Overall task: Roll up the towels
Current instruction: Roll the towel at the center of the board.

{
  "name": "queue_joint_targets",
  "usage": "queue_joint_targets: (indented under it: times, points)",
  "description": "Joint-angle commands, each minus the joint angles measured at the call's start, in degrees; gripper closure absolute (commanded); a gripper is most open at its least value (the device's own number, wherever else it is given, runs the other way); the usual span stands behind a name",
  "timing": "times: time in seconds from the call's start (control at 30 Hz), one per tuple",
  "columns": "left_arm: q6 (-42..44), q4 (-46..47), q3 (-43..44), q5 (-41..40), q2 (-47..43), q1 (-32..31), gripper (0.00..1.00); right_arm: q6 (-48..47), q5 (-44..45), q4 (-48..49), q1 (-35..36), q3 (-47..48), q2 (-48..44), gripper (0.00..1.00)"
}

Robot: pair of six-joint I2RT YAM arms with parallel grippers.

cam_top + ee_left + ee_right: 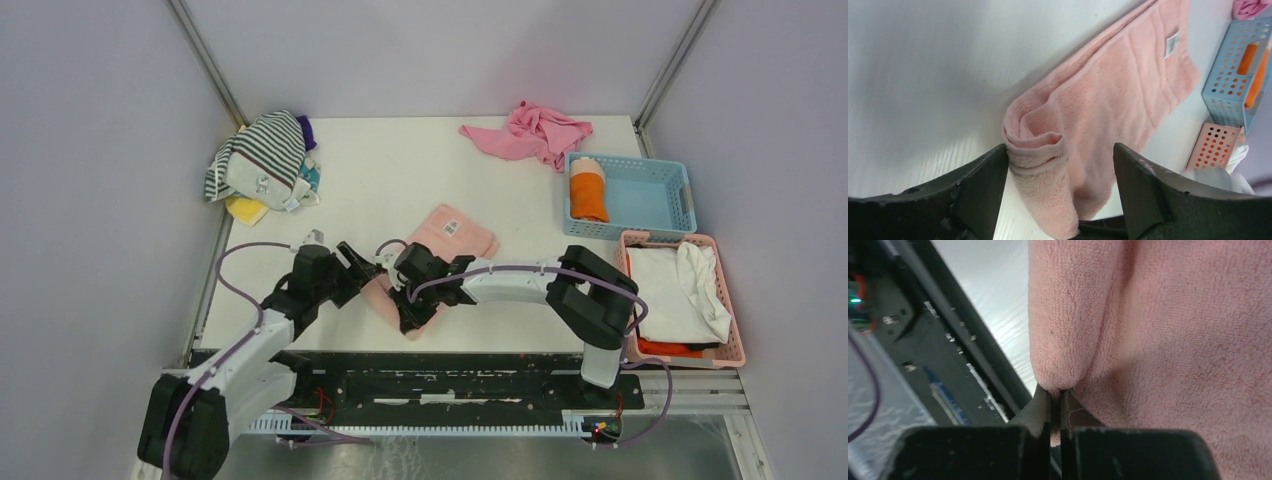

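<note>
A heap of striped cloths [262,158] lies at the far-left corner of the table [400,170], well apart from the work. Nearer the middle, the left gripper [1060,152] hangs low over the near end of the pale pink towel [455,232]. Its fingers are spread wide to either side of the curled end; one touches the fold's edge and the other stands apart (a straddle, not a grip). That looks like a stance for steadying the roll's first turn rather than carrying anything.

The towel lies on the table in front of both arms. Its long axis runs diagonally from near-left to far-right, and the end with the white label [451,226] points toward the blue basket [650,200]. Its near end is doubled into a loose curl, so rolling seems only just begun.

Just right of that curl, the right gripper [1055,400] has its fingers pressed together on a thin pinch of the towel's near edge. This is probably to lift the edge over and feed the roll away along the long axis.

Farther right, a crumpled pink cloth [530,130] lies at the back edge. The orange towel [588,192] sits in the blue basket's left end (already rolled, judging by its shape). The pink basket [660,237] beside it holds white cloth.
</note>
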Motion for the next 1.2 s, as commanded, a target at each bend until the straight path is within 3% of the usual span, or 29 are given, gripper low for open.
queue_joint_targets:
  times: [0.0, 0.23, 0.4, 0.53, 0.73, 0.87, 1.03, 1.17]
  points:
    - [-1.61, -12.13, 0.63, -3.74, -9.64, -0.11, 0.17, 11.02, -21.23, 14.93, -5.16, -5.36, -2.55, 1.0]
    - [-2.94, -16.07, -1.31, -1.45, -16.2, -0.16, 0.17, 30.09, -34.5, 37.93, -12.02, -14.25, 2.47, 1.0]
    - [-3.33, -9.7, -1.19, 1.96, -10.66, -0.18, 0.16, 39.49, -38.31, 50.98, -15.19, -18.19, 7.55, 0.99]
    - [-2.79, -5.26, 0.8, 2.81, -4.28, -0.16, 0.16, 41.85, -39.29, 54.08, -17.27, -20.04, 10.02, 1.0]
    - [-2.64, 1.13, 3.08, 3.0, 4.94, -0.33, 0.18, 39.14, -39.23, 49.49, -18.8, -19.49, 12.5, 0.99]
    - [-1.5, 2.67, 3.75, 0.98, 10.61, -0.46, 0.27, 33.53, -37.16, 41.68, -18.84, -17.91, 10.68, 0.97]
    - [-1.17, 4.87, 2.75, -0.45, 15.85, -0.97, 0.43, 22.55, -30.8, 26.05, -18.22, -15.7, 3.47, 0.81]
    - [-0.92, 5.22, 2.83, -1.64, 19.16, -2.04, 0.47, 13.45, -20.94, 12.79, -15.21, -12.72, -3.58, 0.67]
